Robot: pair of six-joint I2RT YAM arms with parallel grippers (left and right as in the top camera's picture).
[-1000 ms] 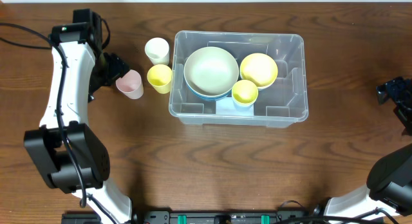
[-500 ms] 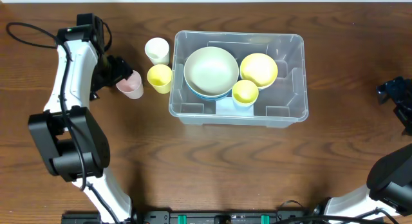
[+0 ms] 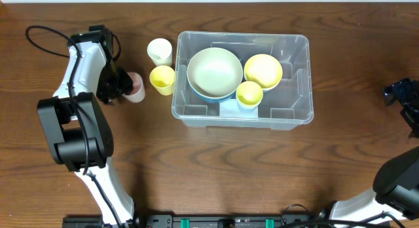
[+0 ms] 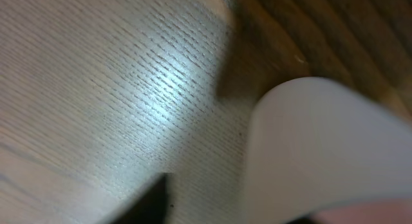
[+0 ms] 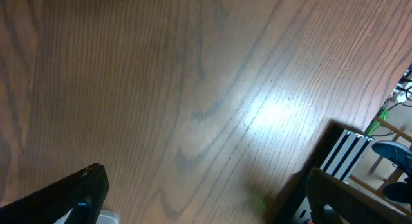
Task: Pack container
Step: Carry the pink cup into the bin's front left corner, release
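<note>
The clear container (image 3: pixel 196 115) sits mid-table and holds a pale green bowl (image 3: pixel 214 71), a yellow bowl (image 3: pixel 262 71) and a small yellow cup (image 3: pixel 249 94). A pink cup (image 3: pixel 137 88) stands on the table to its left. My left gripper (image 3: pixel 123 84) is at that cup's left rim. The left wrist view is blurred: the pink cup's pale wall (image 4: pixel 322 147) fills the right side, and one dark finger (image 4: pixel 151 201) shows apart from it, so the grip is unclear. My right gripper (image 5: pixel 206 205) is open over bare wood at the far right (image 3: pixel 400 94).
A white cup (image 3: pixel 159 51) and a yellow cup (image 3: pixel 162 78) stand between the pink cup and the container's left wall. The green bowl rests on a blue one. The table's right edge and black equipment (image 5: pixel 347 153) show beside the right gripper.
My left arm has swung in and down onto the pink cup, now covering its left rim. The cup has shifted slightly right. The right arm has not moved.
</note>
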